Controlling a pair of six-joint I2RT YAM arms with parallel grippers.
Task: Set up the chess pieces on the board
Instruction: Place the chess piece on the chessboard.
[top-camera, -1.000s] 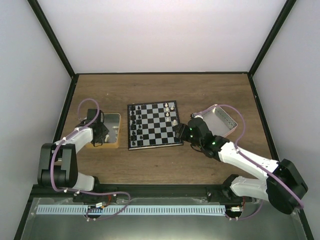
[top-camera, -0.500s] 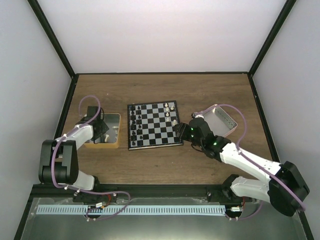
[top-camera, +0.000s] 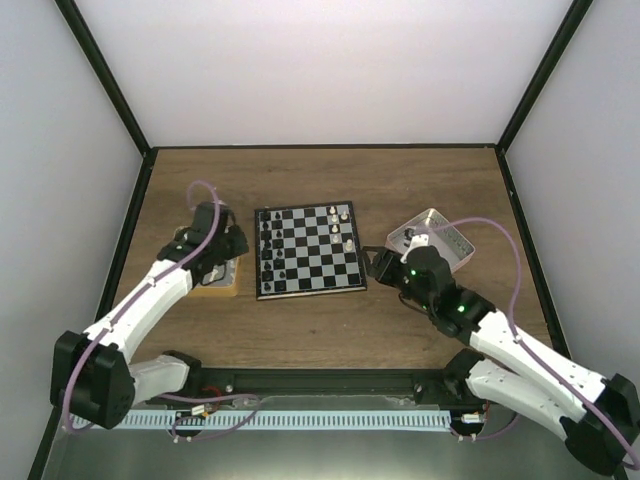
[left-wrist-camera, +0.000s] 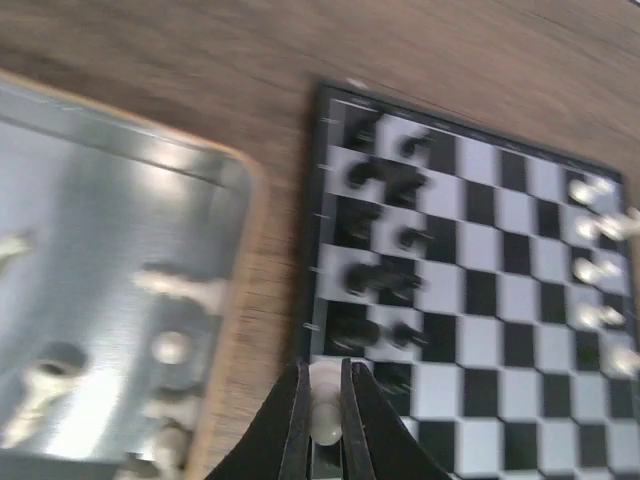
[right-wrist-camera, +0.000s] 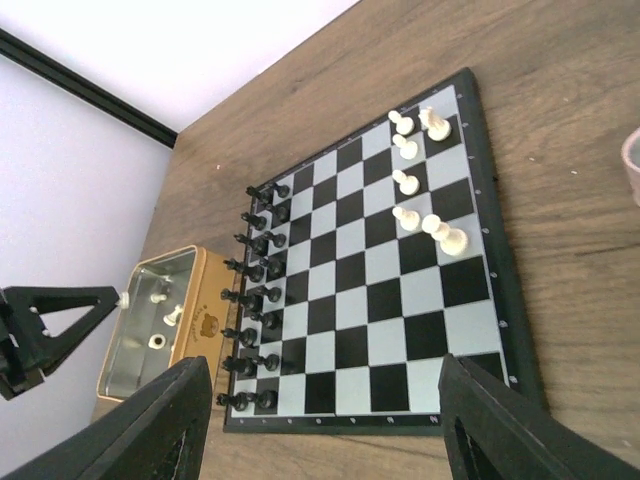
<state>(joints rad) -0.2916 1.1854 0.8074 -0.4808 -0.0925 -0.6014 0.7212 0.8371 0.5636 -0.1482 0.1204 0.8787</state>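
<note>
1. The left claw (left-wrist-camera: 322, 372) is pressed together on a cream piece (left-wrist-camera: 325, 420), pinched between its fingertips. It is held over the near-left edge of the board (left-wrist-camera: 480, 295), just right of the tan tray (left-wrist-camera: 120, 200).
2. The step in hand is judged to be the carry of this piece from tray to board; it has not yet been placed.
3. The next move calls for the piece to be taken rightward across the board to a vacant square on the right side. There the cream pieces (right-wrist-camera: 415, 210) are gathered towards the far end.
4. The black pieces (left-wrist-camera: 385, 235), ranged in two files along the left side, lie under that path, so height is needed if none is to be toppled.
5. Further cream pieces (left-wrist-camera: 170, 345) are seen in the tan tray, so the task is judged well short of finished.
6. The right claw (right-wrist-camera: 325, 370) is spread wide with nothing between its fingers, near the board's near-right corner, where the placing may be crowded. The pink tray (top-camera: 432, 213) is seen on the bench (top-camera: 320, 180), right of the board.
</note>
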